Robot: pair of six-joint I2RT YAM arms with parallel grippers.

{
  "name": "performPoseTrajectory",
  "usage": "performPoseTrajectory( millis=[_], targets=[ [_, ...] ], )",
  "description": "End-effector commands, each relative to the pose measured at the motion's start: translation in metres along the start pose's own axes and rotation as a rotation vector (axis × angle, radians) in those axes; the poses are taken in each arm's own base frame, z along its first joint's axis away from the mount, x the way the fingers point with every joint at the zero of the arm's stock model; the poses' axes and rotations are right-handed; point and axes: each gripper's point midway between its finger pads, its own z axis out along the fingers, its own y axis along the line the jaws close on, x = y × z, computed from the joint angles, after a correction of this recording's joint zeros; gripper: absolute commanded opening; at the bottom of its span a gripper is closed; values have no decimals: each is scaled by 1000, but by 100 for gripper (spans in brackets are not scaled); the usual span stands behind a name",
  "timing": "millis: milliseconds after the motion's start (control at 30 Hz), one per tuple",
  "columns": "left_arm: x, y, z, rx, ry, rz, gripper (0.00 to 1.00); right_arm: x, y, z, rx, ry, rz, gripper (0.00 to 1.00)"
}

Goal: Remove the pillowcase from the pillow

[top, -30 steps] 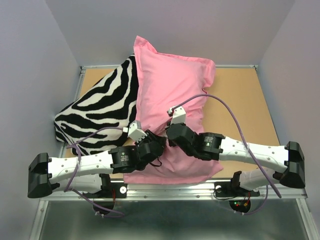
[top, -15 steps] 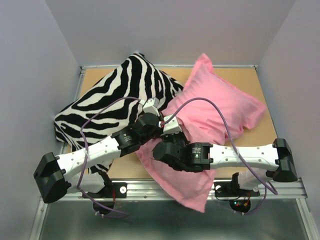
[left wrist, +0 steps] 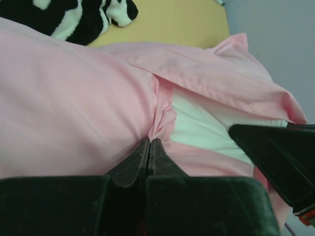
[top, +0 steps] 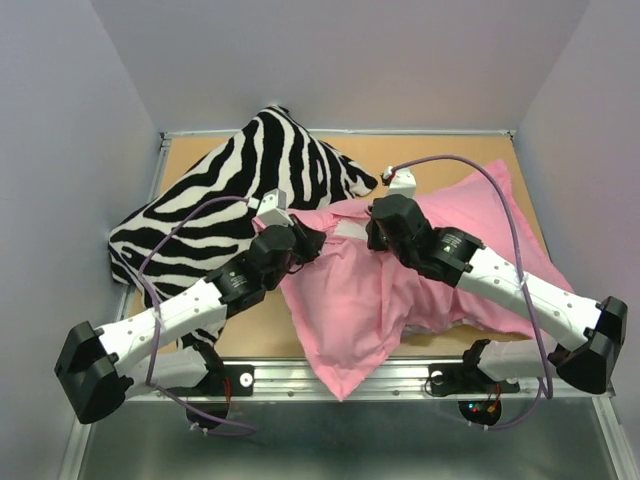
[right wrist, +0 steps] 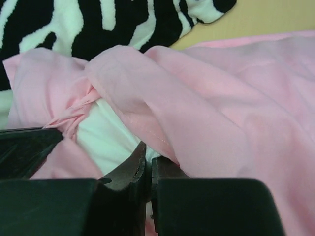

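Tan tabletop (top: 470,170) | zebra pillow (top: 230,190) against pillowcase (top: 350,300) | left pincer (left wrist: 149,143), right pincer (right wrist: 149,150) clamped on its opening

Pink, white, zebra stripes.
We see a pink pillowcase (top: 362,300), white pillow (left wrist: 204,123) showing inside, black-and-white striped cushion (top: 230,200) at the far-left corner of the tan desk (top: 470,165).

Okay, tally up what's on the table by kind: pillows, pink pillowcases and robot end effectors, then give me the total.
Pillows: 2, the plump white pillow showing at the case opening and the black-and-white zebra-striped pillow.
Pink pillowcases: 1, the pink fabric pillowcase.
End effectors: 2, the left end effector and the right end effector, both pinching pink fabric.
Total: 5.
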Motion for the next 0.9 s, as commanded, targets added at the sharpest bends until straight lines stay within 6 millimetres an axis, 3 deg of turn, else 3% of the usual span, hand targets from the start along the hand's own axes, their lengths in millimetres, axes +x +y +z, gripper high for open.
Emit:
performPoseTrajectory(
  millis=[0, 67, 167, 233, 367, 500, 533, 600, 733, 867],
  targets=[
    [2, 62, -22, -198, -32, 6, 0, -52, -10, -10, -64, -152, 158, 1],
    [-5, 67, -31, -191, -58, -14, 0, -47, -17, -11, -63, -139, 168, 1],
    [-10, 46, -35, -80, -53, 17, 0, -28, -7, -10, -130, -83, 177, 1],
    [-11, 45, -35, -94, -44, 25, 0, -19, -12, -6, -103, -73, 179, 1],
    [6, 70, -34, -177, -1, 32, 0, -23, -36, -1, -32, -96, 216, 1],
    [25, 92, -32, -214, 10, -29, 0, -54, -52, -7, 2, -161, 253, 1],
    [29, 102, -33, -244, 3, -47, 0, -70, -61, -11, 25, -196, 270, 1],
    [30, 114, -36, -279, -19, -66, 0, -78, -81, -12, 81, -209, 281, 1],
    [42, 149, -44, -360, -37, -105, 0, -83, -112, -19, 134, -224, 314, 1],
    [55, 176, -44, -410, -39, -151, 0, -79, -130, -23, 169, -218, 341, 1]
  ],
)
